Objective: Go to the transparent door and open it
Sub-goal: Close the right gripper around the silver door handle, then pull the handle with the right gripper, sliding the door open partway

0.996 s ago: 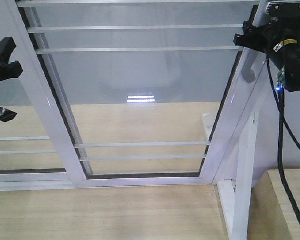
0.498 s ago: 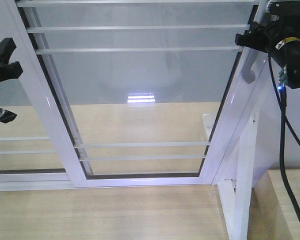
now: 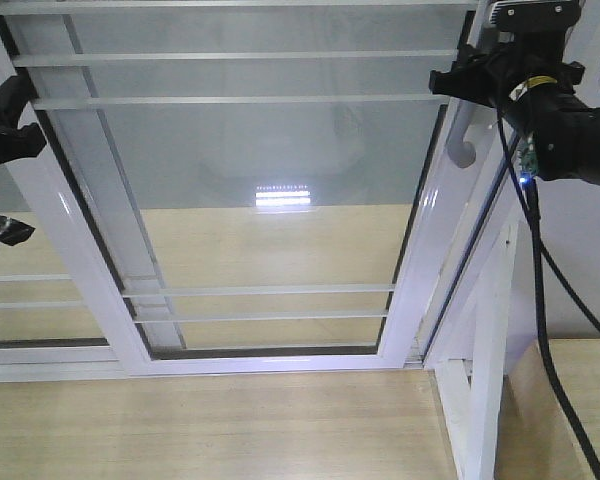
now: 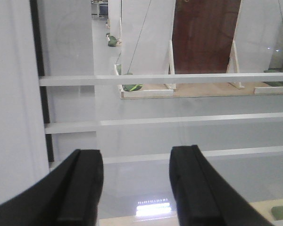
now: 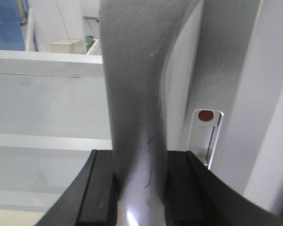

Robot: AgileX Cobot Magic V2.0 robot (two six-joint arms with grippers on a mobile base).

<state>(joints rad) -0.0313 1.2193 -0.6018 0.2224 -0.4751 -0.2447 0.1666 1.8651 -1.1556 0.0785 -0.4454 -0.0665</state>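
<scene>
Between black pads (image 5: 102, 188), curved glossy grey handle (image 5: 137, 117).

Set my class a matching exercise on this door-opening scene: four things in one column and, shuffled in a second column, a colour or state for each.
Column A
1. left gripper
2. right gripper
3. pull handle
4. small dot in the slot beside the handle

Column B
a. red
b. grey-silver and curved
c. open, holding nothing
d. shut on the pull handle

Pairs: 1-c, 2-d, 3-b, 4-a
</scene>
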